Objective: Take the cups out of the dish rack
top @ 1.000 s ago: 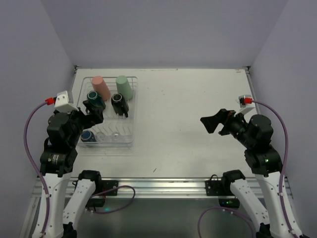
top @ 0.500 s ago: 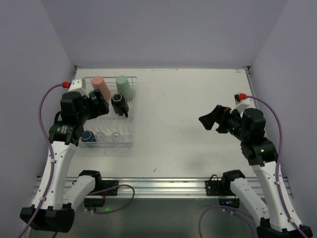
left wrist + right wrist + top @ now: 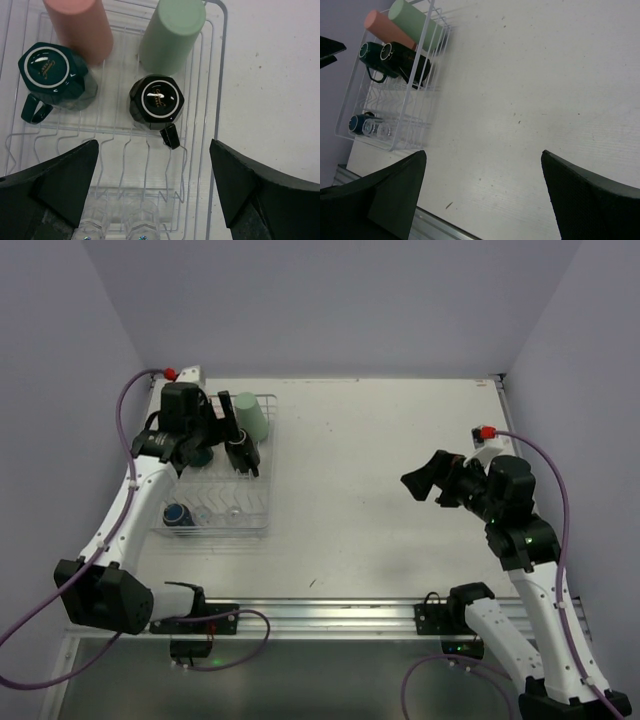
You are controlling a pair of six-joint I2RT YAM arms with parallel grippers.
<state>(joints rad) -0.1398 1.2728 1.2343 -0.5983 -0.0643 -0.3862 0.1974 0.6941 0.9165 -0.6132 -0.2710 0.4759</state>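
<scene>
The white wire dish rack (image 3: 212, 531) stands at the table's left. It holds a mint-green cup (image 3: 252, 418), a black mug (image 3: 243, 450), a dark teal cup (image 3: 176, 514) and clear glasses (image 3: 232, 510). My left gripper (image 3: 222, 421) hovers open and empty over the rack's far end. Its view shows the rack (image 3: 220, 75), a salmon-pink cup (image 3: 80, 27), the mint-green cup (image 3: 172, 35), a dark teal mug (image 3: 52, 75) and the black mug (image 3: 156, 102), all upside down, ahead of the left gripper (image 3: 154, 185). My right gripper (image 3: 420, 481) is open and empty above bare table, also in the right wrist view (image 3: 482, 195).
Purple walls close in the table on the left, back and right. An aluminium rail (image 3: 330, 612) runs along the near edge. The right wrist view shows the rack (image 3: 365, 141) far off at its upper left and the table's near edge (image 3: 445, 227).
My left arm has swung down and away from the near-left of the rack to above its far end. The right arm has barely moved.
</scene>
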